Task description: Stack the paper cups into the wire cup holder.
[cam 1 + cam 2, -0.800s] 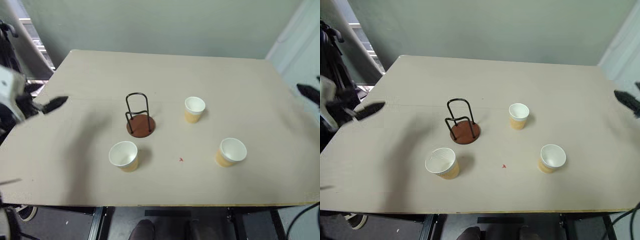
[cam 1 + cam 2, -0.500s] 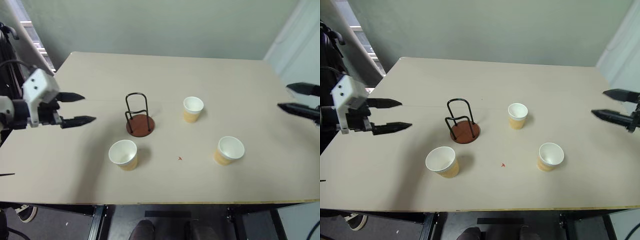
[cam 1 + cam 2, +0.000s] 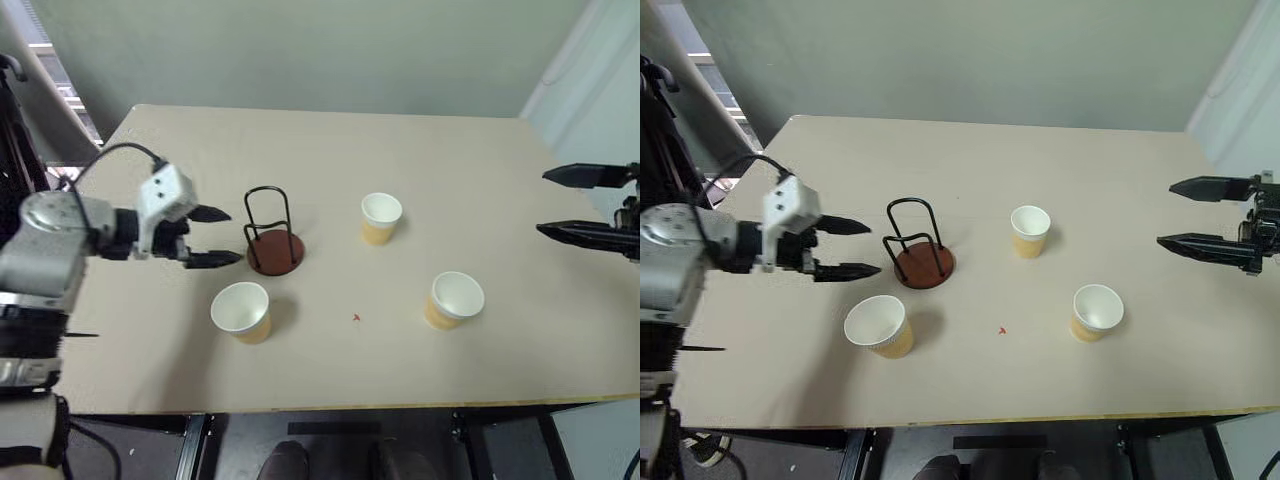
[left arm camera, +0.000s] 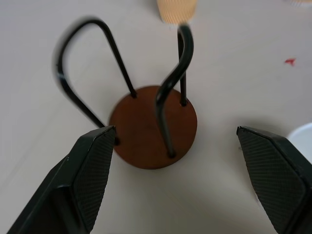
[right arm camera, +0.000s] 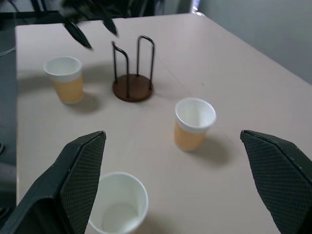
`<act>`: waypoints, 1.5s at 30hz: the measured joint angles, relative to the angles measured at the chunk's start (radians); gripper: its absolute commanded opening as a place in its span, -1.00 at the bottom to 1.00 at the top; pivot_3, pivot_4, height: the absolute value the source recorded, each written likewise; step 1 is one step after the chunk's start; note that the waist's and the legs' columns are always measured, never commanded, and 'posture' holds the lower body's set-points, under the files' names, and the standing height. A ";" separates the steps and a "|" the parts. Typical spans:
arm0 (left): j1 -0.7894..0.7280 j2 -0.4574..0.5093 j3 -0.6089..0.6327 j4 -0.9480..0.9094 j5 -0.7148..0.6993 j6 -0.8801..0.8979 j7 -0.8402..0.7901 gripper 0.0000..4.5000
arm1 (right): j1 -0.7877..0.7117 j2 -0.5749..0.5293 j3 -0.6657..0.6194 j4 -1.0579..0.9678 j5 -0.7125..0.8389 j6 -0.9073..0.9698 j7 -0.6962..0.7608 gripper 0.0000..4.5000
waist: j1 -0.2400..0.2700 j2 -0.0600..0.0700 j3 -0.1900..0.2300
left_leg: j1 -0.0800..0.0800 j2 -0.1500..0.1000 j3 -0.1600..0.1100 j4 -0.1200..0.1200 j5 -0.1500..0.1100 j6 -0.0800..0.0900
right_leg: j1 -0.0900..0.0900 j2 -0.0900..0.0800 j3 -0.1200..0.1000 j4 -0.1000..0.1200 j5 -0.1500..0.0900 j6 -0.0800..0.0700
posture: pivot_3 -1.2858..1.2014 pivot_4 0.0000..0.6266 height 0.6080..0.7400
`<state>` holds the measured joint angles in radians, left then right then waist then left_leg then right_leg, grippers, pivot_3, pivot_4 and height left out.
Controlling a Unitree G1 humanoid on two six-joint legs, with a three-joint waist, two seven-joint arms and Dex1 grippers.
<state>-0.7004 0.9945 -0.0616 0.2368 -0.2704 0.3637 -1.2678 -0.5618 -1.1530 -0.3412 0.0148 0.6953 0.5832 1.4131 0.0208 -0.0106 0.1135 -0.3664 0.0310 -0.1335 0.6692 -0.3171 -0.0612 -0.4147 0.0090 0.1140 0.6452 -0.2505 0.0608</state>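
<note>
Standing upright on the beige table (image 3: 480,150), the wire cup holder (image 3: 272,235) occupied the left-centre of the surface, its black loops rising from a reddish-brown disc base. Three paper cups stood upright and well apart, none of them in the holder: a near-left cup (image 3: 241,311) in front of the holder, a middle cup (image 3: 380,218) to the holder's right, and a near-right cup (image 3: 455,300) closer to the front edge. A small red mark (image 3: 356,318) lay on the table between the two nearer cups. The left gripper (image 3: 222,237) hovered just beside the holder on its left, fingers spread wide and empty, pointing toward the holder. The right gripper (image 3: 556,203) hung over the table's right edge, likewise spread wide, holding nothing and well apart from every cup.
</note>
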 measured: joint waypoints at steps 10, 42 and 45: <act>-0.115 -0.159 -0.049 0.179 0.117 -0.075 0.071 0.89 | 0.046 -0.004 -0.076 -0.080 0.032 0.056 -0.069 1.00 | 0.002 0.000 0.000 | -0.001 0.000 0.000 0.004 0.000 0.000 | 0.001 0.002 0.001 0.000 0.001 0.004 | 0.03 -0.52 1.00; -0.238 -0.203 -0.057 -0.083 -0.144 0.100 -0.272 -1.00 | 0.084 -0.005 -0.098 -0.101 0.034 0.036 -0.105 1.00 | 0.010 0.000 0.000 | -0.001 0.000 0.001 0.012 -0.001 0.002 | 0.003 0.003 0.002 0.001 0.002 0.010 | 0.03 -0.52 1.00; -0.276 -0.208 -0.164 -0.104 -0.142 0.055 -0.301 -1.00 | 0.071 -0.005 -0.084 -0.099 0.028 0.029 -0.106 1.00 | 0.014 0.000 0.000 | -0.001 0.000 0.000 0.013 -0.002 0.004 | 0.004 0.002 0.002 0.000 0.003 0.011 | 0.03 -0.52 1.00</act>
<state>-0.9768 0.7863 -0.2260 0.1324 -0.4129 0.4183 -1.5689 -0.4913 -1.1578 -0.4251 -0.0841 0.7233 0.6118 1.3073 0.0348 -0.0106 0.1135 -0.3676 0.0305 -0.1332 0.6827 -0.3191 -0.0576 -0.4103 0.0111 0.1158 0.6456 -0.2475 0.0717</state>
